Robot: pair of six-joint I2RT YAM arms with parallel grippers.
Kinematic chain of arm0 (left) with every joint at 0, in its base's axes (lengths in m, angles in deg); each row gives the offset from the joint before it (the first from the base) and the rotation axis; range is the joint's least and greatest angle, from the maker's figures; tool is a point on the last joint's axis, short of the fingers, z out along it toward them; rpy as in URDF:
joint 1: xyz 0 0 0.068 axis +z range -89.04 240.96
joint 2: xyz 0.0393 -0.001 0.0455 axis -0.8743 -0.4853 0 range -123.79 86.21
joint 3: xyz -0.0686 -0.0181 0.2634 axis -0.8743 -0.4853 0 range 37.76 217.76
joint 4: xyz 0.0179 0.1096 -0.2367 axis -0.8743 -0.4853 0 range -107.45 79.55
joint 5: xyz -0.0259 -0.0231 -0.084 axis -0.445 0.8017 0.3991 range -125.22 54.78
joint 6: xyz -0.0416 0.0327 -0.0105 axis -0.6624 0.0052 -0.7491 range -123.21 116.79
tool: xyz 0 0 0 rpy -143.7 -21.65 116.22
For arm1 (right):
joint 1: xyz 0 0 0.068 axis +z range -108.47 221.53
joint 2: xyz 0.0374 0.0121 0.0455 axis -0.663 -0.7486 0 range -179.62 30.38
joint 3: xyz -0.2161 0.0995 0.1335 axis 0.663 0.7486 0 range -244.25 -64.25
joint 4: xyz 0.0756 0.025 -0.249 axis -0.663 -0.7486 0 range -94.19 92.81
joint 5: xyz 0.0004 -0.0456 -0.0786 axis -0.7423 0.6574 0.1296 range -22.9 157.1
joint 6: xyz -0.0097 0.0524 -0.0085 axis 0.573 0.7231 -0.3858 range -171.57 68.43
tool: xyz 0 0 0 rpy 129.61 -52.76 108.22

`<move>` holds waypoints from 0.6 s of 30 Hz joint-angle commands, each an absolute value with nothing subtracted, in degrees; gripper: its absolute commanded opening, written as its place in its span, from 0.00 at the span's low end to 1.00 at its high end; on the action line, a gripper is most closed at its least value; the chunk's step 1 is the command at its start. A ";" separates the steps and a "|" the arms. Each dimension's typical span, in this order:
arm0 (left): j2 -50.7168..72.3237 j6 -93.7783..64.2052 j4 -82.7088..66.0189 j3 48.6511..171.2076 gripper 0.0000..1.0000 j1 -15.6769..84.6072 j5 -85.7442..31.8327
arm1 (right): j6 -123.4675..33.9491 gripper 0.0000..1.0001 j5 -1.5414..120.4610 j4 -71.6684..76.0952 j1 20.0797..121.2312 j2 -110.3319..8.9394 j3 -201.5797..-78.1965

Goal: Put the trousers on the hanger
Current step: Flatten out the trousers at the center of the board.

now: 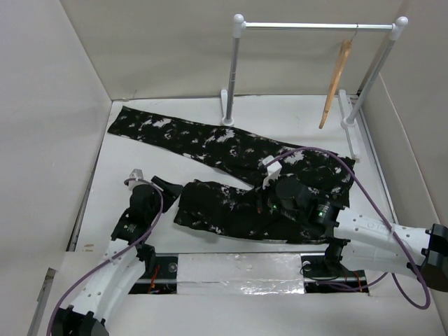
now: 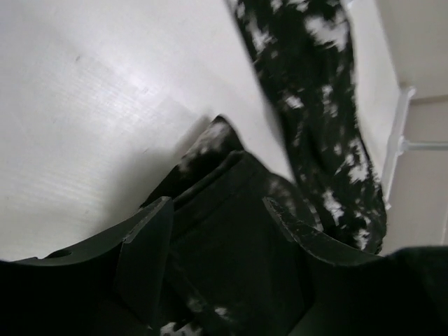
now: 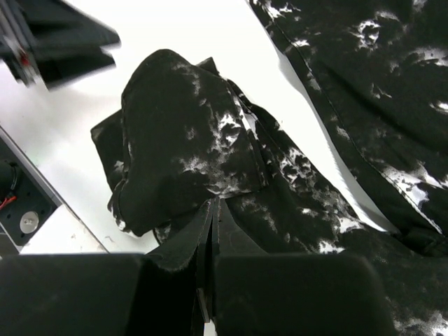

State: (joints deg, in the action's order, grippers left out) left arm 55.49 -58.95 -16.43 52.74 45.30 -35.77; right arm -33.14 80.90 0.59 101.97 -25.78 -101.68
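Note:
The black trousers (image 1: 231,150) with white splatter lie flat on the white table. One leg runs to the far left and the other is folded back toward the near edge. My left gripper (image 1: 170,187) is open at the folded leg's end; in the left wrist view the gripper (image 2: 217,224) has its jaws spread with dark fabric (image 2: 231,266) between them. My right gripper (image 1: 268,203) is shut and empty above the trousers (image 3: 189,140); its closed tips (image 3: 213,206) hover over the cloth. The tan wooden hanger (image 1: 336,77) hangs from the rack rail at the far right.
A white pole rack (image 1: 315,26) with ball-topped posts stands at the back right, its bases on the table. White walls enclose the table on the left, back and right. A taped rail (image 1: 238,269) runs along the near edge between the arm bases.

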 commanded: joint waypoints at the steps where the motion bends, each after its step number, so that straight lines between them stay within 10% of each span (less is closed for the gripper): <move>1: 52.65 -61.92 -15.28 49.89 0.49 45.32 -32.49 | -32.59 0.00 81.87 1.05 102.35 -25.16 -101.08; 18: 49.12 -62.27 -10.80 45.05 0.48 45.32 -29.85 | -32.50 0.00 83.01 0.35 102.35 -27.80 -101.87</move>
